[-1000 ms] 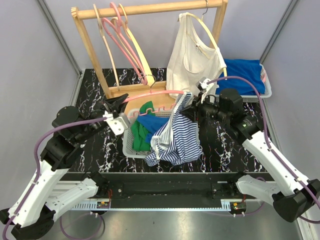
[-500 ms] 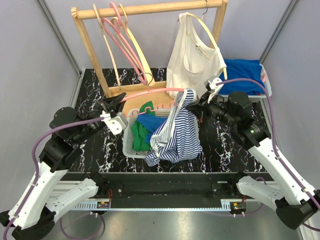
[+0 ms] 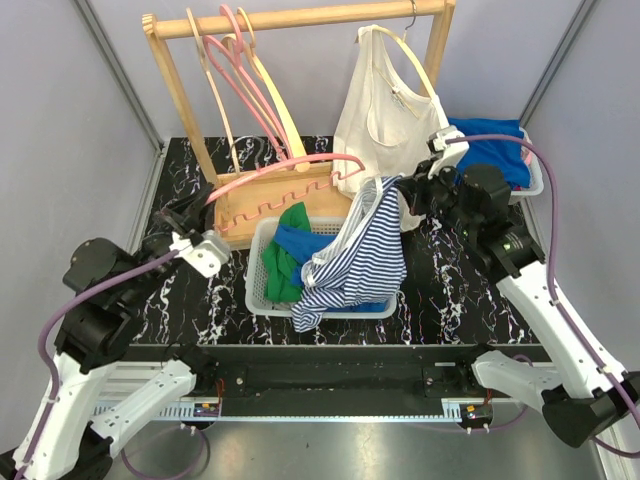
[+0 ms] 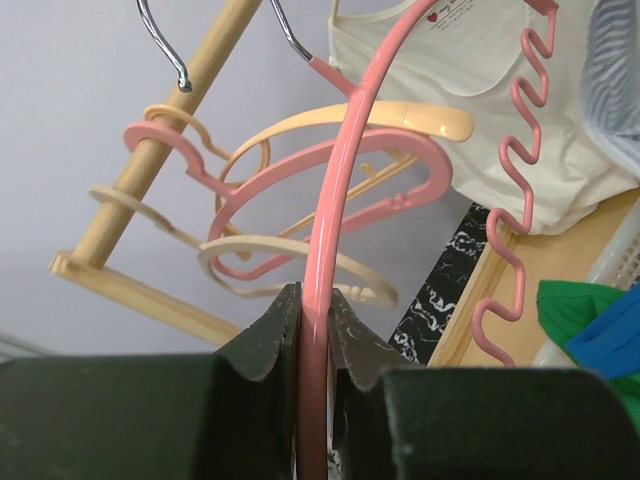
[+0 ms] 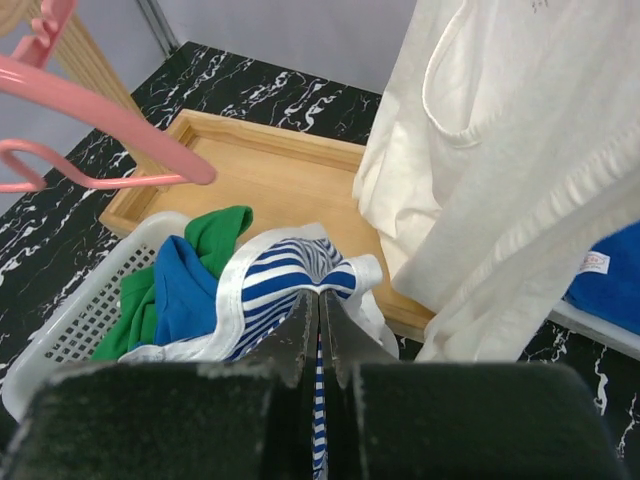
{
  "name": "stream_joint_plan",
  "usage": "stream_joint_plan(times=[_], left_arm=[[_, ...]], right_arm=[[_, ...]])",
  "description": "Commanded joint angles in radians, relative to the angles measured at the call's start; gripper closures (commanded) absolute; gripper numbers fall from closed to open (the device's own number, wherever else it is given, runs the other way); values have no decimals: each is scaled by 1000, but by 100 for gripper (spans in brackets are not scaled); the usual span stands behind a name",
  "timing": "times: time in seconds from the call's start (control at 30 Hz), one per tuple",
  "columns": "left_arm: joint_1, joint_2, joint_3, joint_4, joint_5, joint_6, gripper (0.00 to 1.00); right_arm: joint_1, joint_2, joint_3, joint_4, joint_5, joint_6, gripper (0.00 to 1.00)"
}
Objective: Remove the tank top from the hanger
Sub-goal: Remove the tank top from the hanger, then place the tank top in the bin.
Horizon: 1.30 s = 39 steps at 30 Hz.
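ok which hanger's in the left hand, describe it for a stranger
Start at the wooden rack at the back. Before its base, a pink hanger juts sideways, clamped in the left hand. Unlike the other hangers, it is off the rack, with a wavy bar.

Basket (image 3: 257, 272): centre of counter (image 3: 445, 300). Rack (image 3: 300, 17): behind basket. Tank top (image 3: 358, 262): over basket's right rim. Hanger (image 3: 292, 163): above basket's left. Tray (image 3: 536, 182): rear right.

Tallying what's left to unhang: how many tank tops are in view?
2. A blue-striped tank top hangs from the right gripper over the white basket; a cream tank top hangs on the wooden rack. The basket's piled clothes may hide others.
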<state>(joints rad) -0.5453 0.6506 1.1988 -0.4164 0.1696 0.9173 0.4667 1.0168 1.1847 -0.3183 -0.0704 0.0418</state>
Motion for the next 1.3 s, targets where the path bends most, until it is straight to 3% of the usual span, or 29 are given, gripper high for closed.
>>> stream_joint_plan(times=[0.0, 0.07, 0.2, 0.4, 0.53, 0.6, 0.73, 0.97, 1.1, 1.27], left_arm=[[4, -66, 47, 30, -94, 23, 100], [4, -91, 44, 34, -116, 25, 100], [4, -118, 16, 134, -194, 8, 100], [4, -117, 18, 182, -202, -41, 100], [4, -117, 33, 183, -188, -57, 100], [4, -118, 39, 174, -185, -64, 100], [4, -126, 30, 169, -176, -75, 100], [2, -100, 45, 186, -137, -103, 100], [4, -86, 54, 189, -128, -118, 100], [2, -75, 51, 191, -117, -123, 100]], right_arm=[[-10, 35, 73, 74, -119, 4, 100], [-10, 25, 47, 103, -268, 9, 100], [-8, 20, 65, 122, -295, 21, 100], [-8, 118, 309, 153, -203, -36, 100], [-7, 201, 508, 142, -262, -37, 100], [-8, 226, 533, 128, -325, -20, 100], [4, 189, 417, 136, -408, 15, 100], [137, 135, 159, 9, -496, 6, 100], [205, 108, -1, 36, -502, 42, 100], [248, 62, -50, 55, -505, 40, 100]])
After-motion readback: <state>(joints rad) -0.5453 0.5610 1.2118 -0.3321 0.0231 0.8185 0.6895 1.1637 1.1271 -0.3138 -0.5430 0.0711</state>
